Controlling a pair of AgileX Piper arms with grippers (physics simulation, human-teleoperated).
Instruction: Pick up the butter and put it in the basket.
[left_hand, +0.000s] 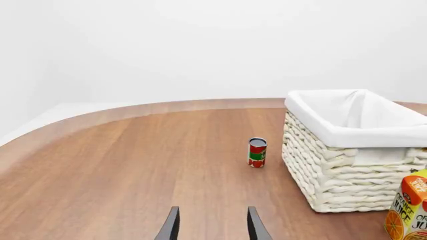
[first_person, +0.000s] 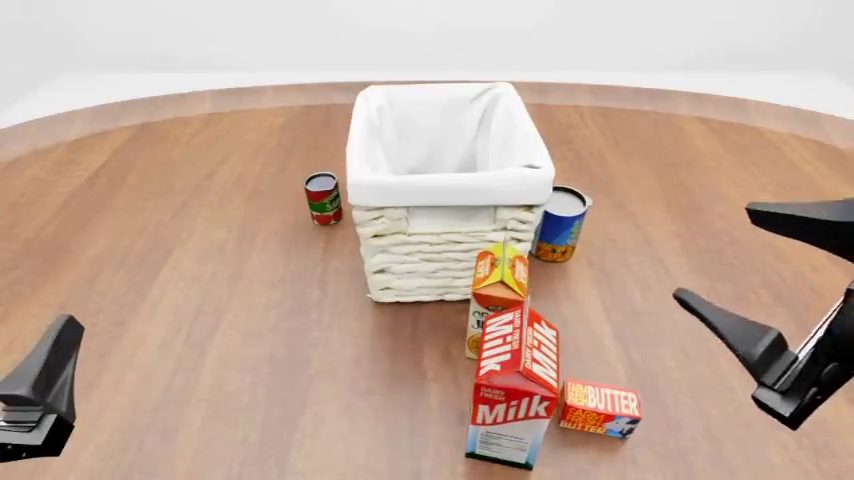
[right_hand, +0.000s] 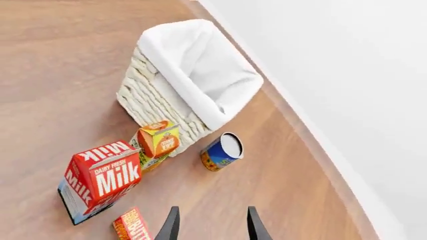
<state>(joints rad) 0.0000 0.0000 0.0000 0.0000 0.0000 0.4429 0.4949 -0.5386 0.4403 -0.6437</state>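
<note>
The butter (first_person: 599, 408) is a small flat red-orange box lying on the wooden table near the front, just right of the milk carton; it also shows in the right wrist view (right_hand: 132, 226). The cream wicker basket (first_person: 430, 255) with a white cloth lining stands at the table's middle, farther back. My right gripper (first_person: 714, 252) hangs open above the table, right of the butter and apart from it, holding nothing. My left gripper (left_hand: 213, 210) is open and empty at the front left, far from the butter.
A tall red milk carton (first_person: 514, 400) stands left of the butter, with an orange juice carton (first_person: 497, 290) behind it. A red can (first_person: 322, 198) stands left of the basket and a blue can (first_person: 562, 224) right of it.
</note>
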